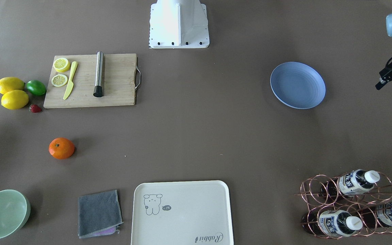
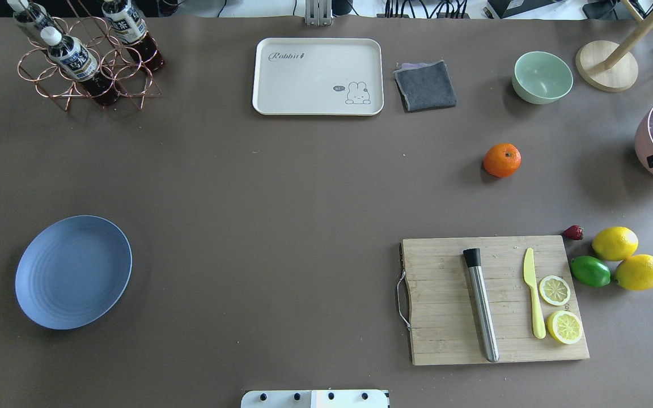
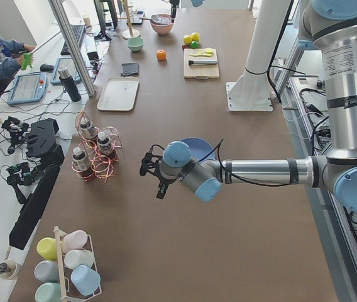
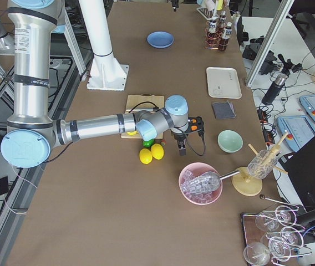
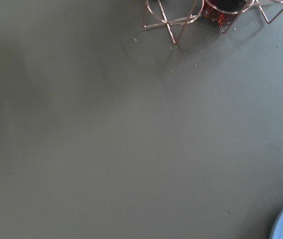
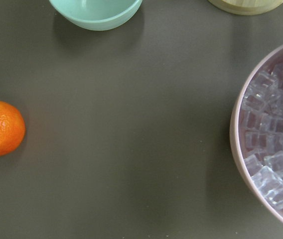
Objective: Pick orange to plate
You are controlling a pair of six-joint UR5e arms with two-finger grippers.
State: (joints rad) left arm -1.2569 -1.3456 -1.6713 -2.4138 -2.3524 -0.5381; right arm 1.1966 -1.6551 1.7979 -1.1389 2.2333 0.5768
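Note:
The orange [image 1: 61, 148] lies alone on the brown table, between the cutting board and the mint-green bowl; it also shows as the orange [image 2: 502, 160] and at the left edge of the right wrist view [image 6: 1, 128]. The periwinkle-blue plate [image 1: 298, 85] sits bare on the robot's left side [image 2: 73, 272]. My left gripper [image 1: 391, 89] hovers open just outside the plate, holding nothing. My right gripper [image 4: 189, 136] hangs above the table between the orange and the pink ice bowl; it is open and holds nothing.
A wooden cutting board [image 2: 494, 300] carries a muddler, a yellow knife and lemon slices, with lemons [image 2: 615, 243], a lime and a strawberry beside it. A mint bowl [image 2: 542, 77], grey cloth, cream tray [image 2: 318, 76], bottle rack [image 2: 85, 56] and pink ice bowl [image 6: 276, 144] line the far and right edges.

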